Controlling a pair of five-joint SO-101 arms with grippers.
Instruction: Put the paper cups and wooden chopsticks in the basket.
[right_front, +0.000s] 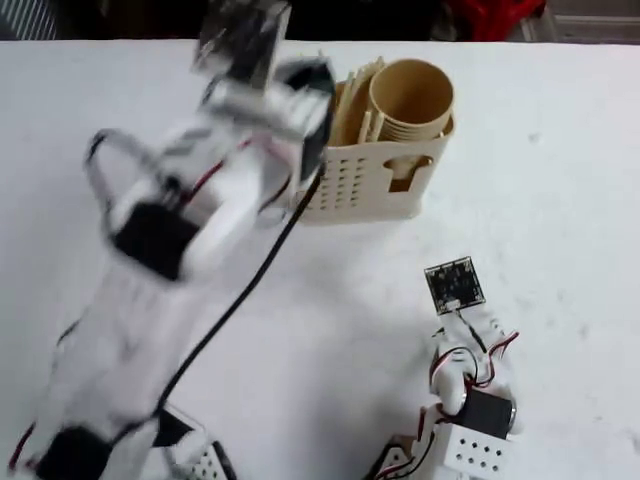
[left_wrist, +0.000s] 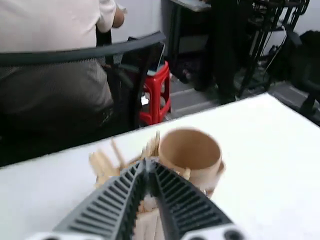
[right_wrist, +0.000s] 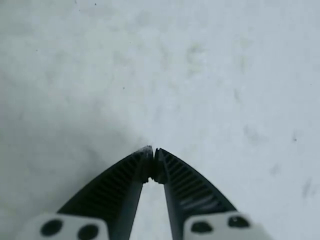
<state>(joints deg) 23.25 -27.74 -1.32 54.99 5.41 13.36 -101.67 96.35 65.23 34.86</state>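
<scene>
Left gripper (left_wrist: 148, 162), jaws together, fronts one basket (right_front: 370, 185) holding one cup stack (right_front: 410, 100), several chopsticks (right_front: 350, 95); right gripper (right_wrist: 152, 152), jaws together, over table (right_wrist: 200, 75)

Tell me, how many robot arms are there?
2. The left arm is raised beside the basket; the right arm sits folded low on the table.

The white counter (right_front: 560, 200) bears faint scuffs and specks. A cream basket (right_front: 365, 185) stands upright on it near the far edge. In front of the basket and a little to its right, well apart from it, the right arm (right_front: 470, 400) lies folded low at the near edge. The left arm (right_front: 130, 330) rises from the near edge, in front of the basket and to its left.
</scene>
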